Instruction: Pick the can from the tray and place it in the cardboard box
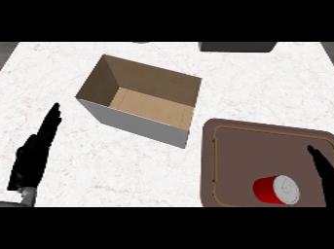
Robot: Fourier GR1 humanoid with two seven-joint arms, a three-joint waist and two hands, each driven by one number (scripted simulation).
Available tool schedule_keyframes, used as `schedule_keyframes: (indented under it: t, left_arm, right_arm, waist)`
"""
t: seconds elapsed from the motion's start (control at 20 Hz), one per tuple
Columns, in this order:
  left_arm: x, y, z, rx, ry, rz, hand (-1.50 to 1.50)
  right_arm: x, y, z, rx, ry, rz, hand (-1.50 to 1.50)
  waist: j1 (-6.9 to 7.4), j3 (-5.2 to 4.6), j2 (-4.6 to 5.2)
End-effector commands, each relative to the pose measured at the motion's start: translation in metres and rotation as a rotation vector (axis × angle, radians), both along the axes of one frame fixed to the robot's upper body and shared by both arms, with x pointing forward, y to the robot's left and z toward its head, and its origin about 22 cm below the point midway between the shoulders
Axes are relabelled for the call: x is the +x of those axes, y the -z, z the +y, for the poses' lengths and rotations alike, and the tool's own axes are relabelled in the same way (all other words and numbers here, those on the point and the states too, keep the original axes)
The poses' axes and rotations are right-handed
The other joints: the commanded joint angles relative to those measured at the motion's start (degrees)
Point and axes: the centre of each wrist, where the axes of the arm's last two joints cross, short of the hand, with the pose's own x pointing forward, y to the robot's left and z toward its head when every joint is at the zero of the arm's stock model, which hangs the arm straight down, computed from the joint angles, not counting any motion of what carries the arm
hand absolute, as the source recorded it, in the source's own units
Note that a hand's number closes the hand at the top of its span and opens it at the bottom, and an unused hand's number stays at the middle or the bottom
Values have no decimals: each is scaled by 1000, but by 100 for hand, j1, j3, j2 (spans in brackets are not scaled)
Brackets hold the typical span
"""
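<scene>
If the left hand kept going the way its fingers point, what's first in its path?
Probably the open cardboard box: the left hand points up the white marble counter toward its near-left corner, though it may pass just beside it.

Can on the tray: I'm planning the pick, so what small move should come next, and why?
Probably bring the right hand leftward to the can and curl round it. The red can lies on its side on the tray, not yet held; that hand is open just beside it. The box stands open, and the left hand is far off.

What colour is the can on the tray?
The can is red with a pale grey top, seen best in the head view.
</scene>
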Motion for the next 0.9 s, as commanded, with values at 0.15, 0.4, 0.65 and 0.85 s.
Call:
schedule_keyframes:
  t: [0.15,0.4,0.65,0.85]
  left_arm:
    - [0,-2,2,-1,0,6,0]
    - [-5,1,13,-1,15,-1,0]
    - [-5,-2,2,-3,-1,5,0]
    - [-1,6,5,3,-2,7,0]
  right_arm:
    - [6,10,10,-31,150,166,-150]
    - [12,14,11,-44,149,180,-150]
    - [18,22,17,-42,150,165,-150]
    - [10,22,18,-40,148,164,-150]
  waist:
    - [-68,9,-12]
    - [-44,8,-18]
    - [-50,11,-16]
    - [-94,12,-18]
